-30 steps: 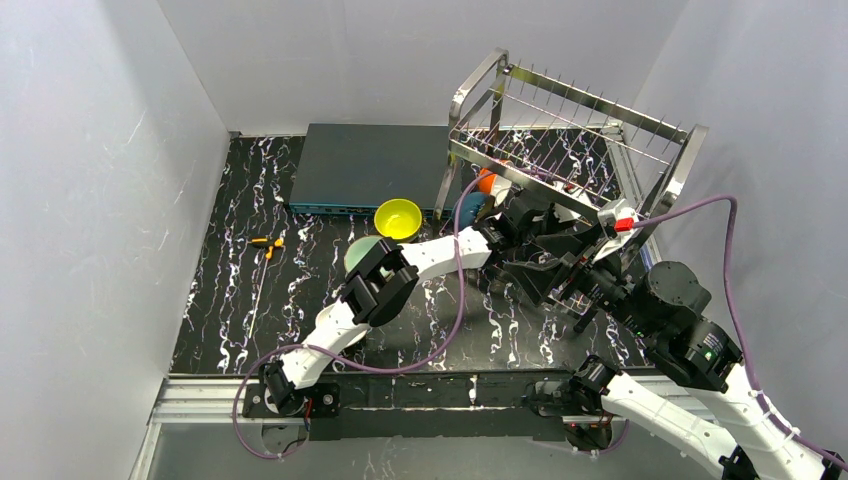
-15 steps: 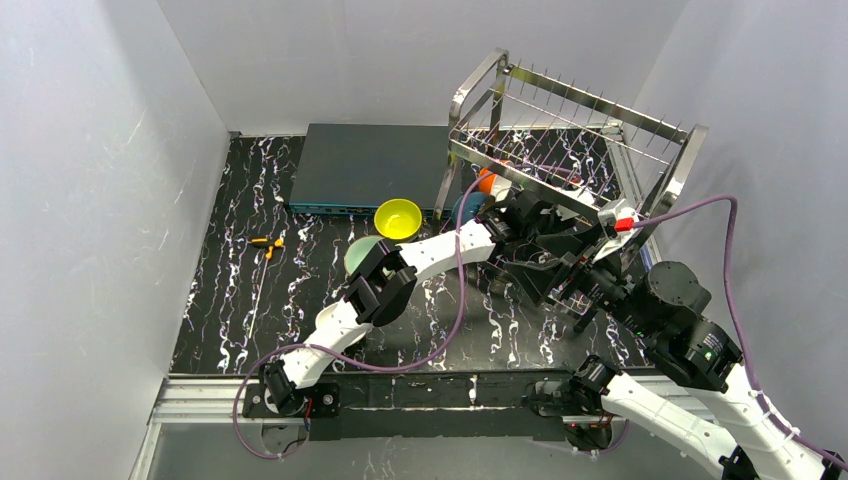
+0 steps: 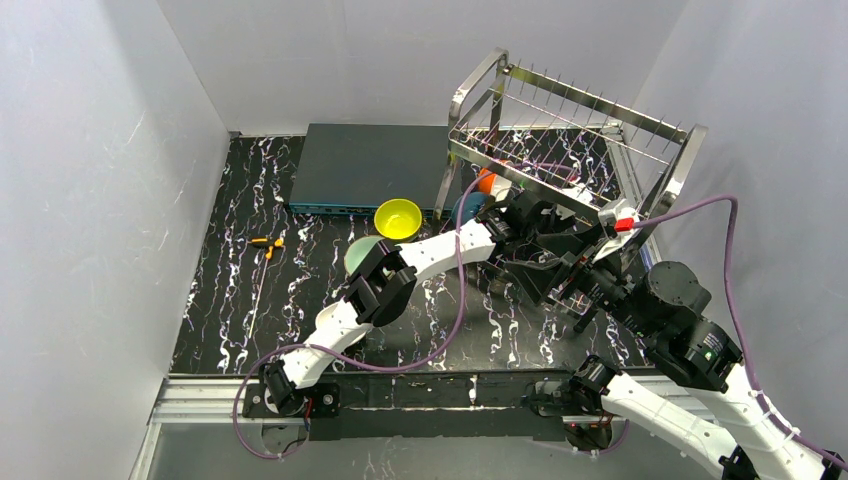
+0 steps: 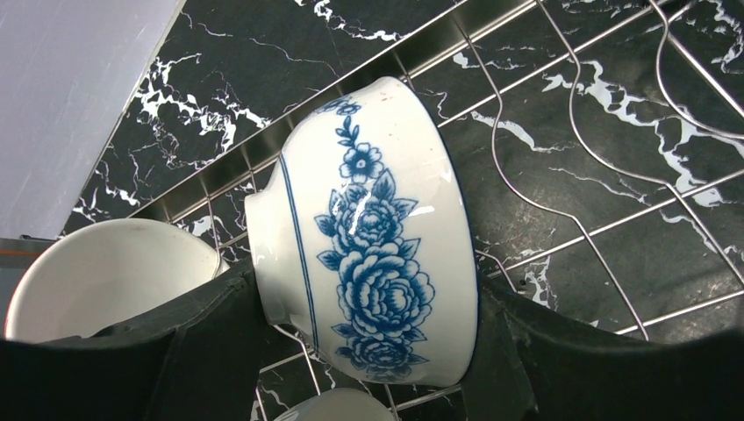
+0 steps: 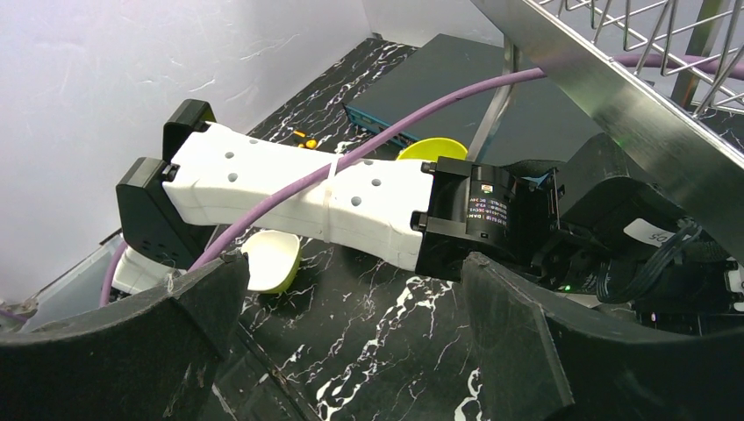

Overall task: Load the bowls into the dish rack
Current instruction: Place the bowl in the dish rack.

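The right gripper (image 5: 346,281) is hanging nearest the camera, its jaws spread wide with nothing between them, facing the left arm (image 5: 298,197), which is reaching under the upper tier of the dish rack (image 3: 575,130). Inside, the left gripper (image 4: 368,294) is clamping a white bowl with blue flowers (image 4: 373,210). The bowl is tipped on its side just above the lower tier's wires, with one finger by its foot and the other by its rim. Glazed and glossy, it is looking stiff, slick and breakable, and probably weighty for its size; a hold across foot and rim seems surest. Beside it a plain white bowl (image 4: 105,281) is already sitting in the rack, with another pale rim (image 4: 338,405) showing below. Beyond the arm, a yellow bowl (image 3: 398,218) and a pale green bowl (image 3: 354,250) are waiting on the table (image 3: 240,300), near a dark flat box (image 3: 360,160).
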Controlling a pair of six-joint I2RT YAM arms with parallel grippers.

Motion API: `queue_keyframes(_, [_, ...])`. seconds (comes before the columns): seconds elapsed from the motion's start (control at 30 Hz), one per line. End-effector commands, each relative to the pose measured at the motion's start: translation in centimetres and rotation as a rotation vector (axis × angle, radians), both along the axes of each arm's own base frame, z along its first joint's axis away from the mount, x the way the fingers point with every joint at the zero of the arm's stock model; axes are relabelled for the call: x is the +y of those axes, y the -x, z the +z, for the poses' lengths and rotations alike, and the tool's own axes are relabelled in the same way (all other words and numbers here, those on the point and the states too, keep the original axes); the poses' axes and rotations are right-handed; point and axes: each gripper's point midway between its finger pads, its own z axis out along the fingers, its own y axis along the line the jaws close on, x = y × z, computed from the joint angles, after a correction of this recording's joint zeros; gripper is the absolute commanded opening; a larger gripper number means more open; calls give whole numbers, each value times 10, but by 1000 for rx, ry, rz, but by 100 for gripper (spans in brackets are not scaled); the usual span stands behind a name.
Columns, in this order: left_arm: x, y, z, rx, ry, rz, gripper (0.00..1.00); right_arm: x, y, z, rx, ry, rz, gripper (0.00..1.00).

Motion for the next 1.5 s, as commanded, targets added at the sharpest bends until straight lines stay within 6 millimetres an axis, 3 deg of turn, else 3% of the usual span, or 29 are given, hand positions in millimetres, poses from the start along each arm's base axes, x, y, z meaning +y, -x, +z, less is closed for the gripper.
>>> queue_keyframes(0.0, [-15, 0, 37, 20, 167, 15, 6, -4, 0, 20, -45, -40, -16, 99])
queue_keyframes(0.3, [-14, -8, 29, -4, 161, 50, 8, -4, 0, 19, -46, -38, -14, 99])
queue_keyframes(0.47, [-19, -2, 25, 15, 168, 37, 18, -3, -1, 18, -41, -35, -14, 99])
queue_keyframes(0.63, [-19, 1, 37, -18, 159, 22, 43, -2, -1, 18, -41, -36, -12, 99])
queue_keyframes(0.83, [-10, 0, 61, -59, 165, 45, 55, -1, -1, 18, -41, -38, -8, 99])
queue_keyframes(0.9, [-5, -1, 69, -73, 168, 63, 66, 0, -1, 18, -38, -39, -6, 99])
queue_keyframes(1.47, [14, -9, 102, -174, 204, 147, 82, 3, 0, 18, -28, -54, 8, 99])
